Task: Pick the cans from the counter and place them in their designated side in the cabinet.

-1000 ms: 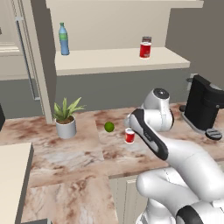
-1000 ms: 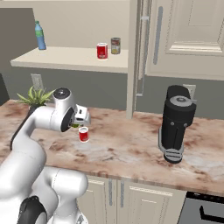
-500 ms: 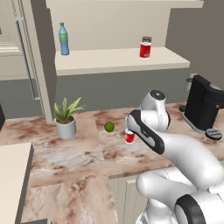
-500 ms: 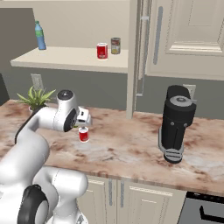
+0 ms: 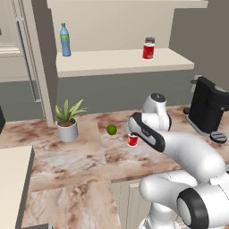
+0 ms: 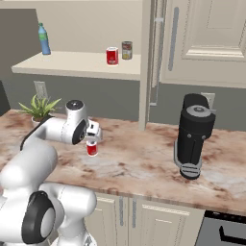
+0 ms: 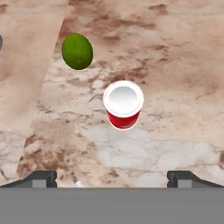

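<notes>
One red can (image 7: 123, 105) with a white top stands upright on the marbled counter (image 5: 67, 156). My gripper (image 7: 111, 179) hangs just above it, open, both fingertips (image 7: 41, 178) spread wide and holding nothing. From the base views the same can (image 5: 132, 140) (image 6: 92, 148) sits right under the gripper (image 5: 133, 129) (image 6: 92, 138). A second red can (image 5: 148, 50) (image 6: 112, 56) stands on the cabinet shelf (image 5: 112, 61) (image 6: 67, 65), right of the middle.
A lime (image 7: 77, 51) (image 5: 111, 129) lies on the counter close to the can. A potted plant (image 5: 68, 121) stands to the left, a black coffee machine (image 6: 193, 134) to the right. The shelf also holds a blue bottle (image 5: 65, 40) and a tan can (image 6: 127, 50).
My hand has edged a little to the left and down over the counter can. The jaws stay wide and the can has not moved.
</notes>
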